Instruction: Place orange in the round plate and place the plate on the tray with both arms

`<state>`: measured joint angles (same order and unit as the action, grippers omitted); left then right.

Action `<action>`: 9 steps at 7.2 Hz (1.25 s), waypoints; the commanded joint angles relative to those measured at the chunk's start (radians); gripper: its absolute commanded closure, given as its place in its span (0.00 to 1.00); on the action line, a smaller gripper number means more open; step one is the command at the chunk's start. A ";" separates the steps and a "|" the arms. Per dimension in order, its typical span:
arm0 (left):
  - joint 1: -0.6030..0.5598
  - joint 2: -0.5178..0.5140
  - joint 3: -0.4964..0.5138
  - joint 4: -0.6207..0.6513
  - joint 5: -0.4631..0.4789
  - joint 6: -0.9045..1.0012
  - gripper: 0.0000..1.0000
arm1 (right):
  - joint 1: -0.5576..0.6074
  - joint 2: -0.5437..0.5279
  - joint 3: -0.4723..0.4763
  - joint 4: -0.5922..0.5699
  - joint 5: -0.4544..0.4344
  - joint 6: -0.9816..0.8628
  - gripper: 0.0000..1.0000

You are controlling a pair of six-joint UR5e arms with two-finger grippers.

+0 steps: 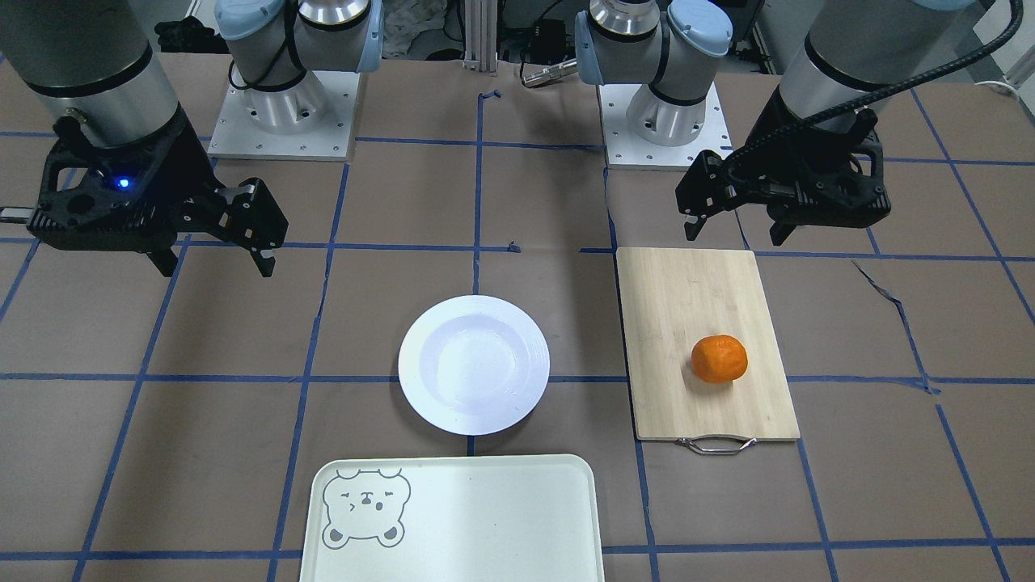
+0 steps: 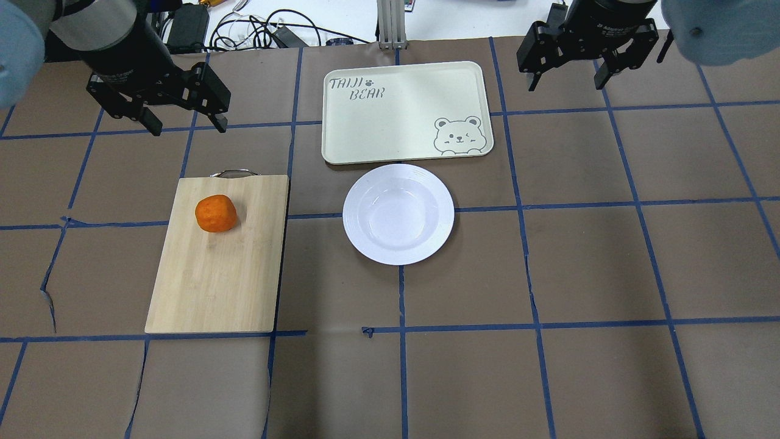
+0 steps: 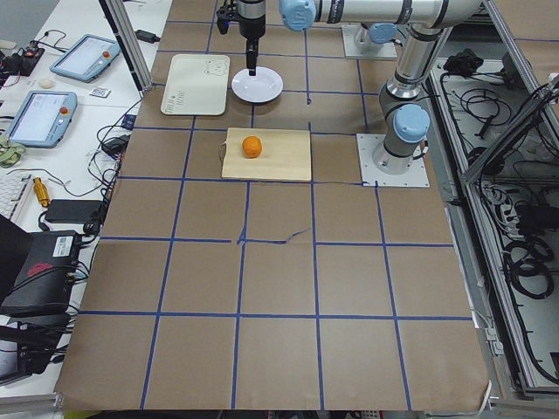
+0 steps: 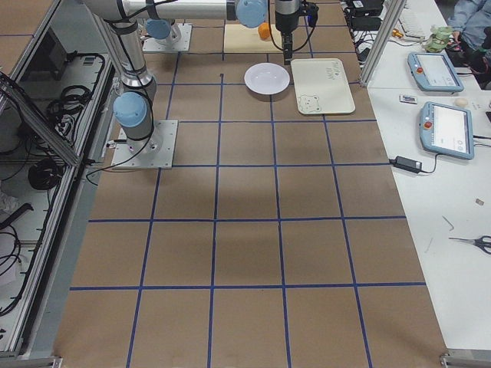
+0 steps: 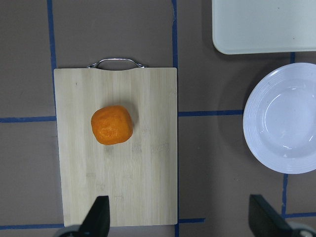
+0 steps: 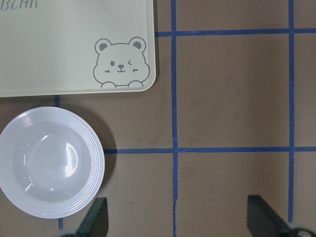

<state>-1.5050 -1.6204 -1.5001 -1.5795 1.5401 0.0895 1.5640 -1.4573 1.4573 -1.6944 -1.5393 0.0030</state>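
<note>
The orange (image 1: 719, 358) (image 2: 216, 213) (image 5: 112, 125) lies on a wooden cutting board (image 2: 225, 268), towards its handle end. An empty white round plate (image 1: 474, 364) (image 2: 398, 213) (image 6: 49, 170) rests on the table between the board and the tray. The pale tray (image 1: 485, 517) (image 2: 396, 116) (image 6: 59, 49) with the bear face lies just beyond the plate and is also empty. My left gripper (image 2: 183, 119) (image 1: 736, 234) (image 5: 180, 219) hovers open, high above the board's handle end. My right gripper (image 2: 567, 82) (image 1: 218, 267) (image 6: 180, 219) hangs open beside the tray's bear corner. Neither holds anything.
The board's metal handle (image 1: 716, 443) points away from the robot. Blue tape lines grid the brown table cover (image 2: 548, 274). Cables and devices lie past the table's far edge (image 2: 256, 33). Tablets sit on a side bench (image 3: 39, 113).
</note>
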 commanded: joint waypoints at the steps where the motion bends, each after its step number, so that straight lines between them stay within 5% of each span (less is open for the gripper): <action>1: -0.001 0.002 -0.002 -0.002 0.002 0.001 0.00 | 0.001 0.000 0.000 0.001 0.004 0.000 0.00; 9: 0.002 0.002 -0.008 0.010 0.003 0.001 0.00 | -0.001 0.002 0.012 -0.001 0.008 -0.001 0.00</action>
<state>-1.5034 -1.6182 -1.5072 -1.5713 1.5432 0.0905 1.5632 -1.4571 1.4682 -1.6932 -1.5317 0.0016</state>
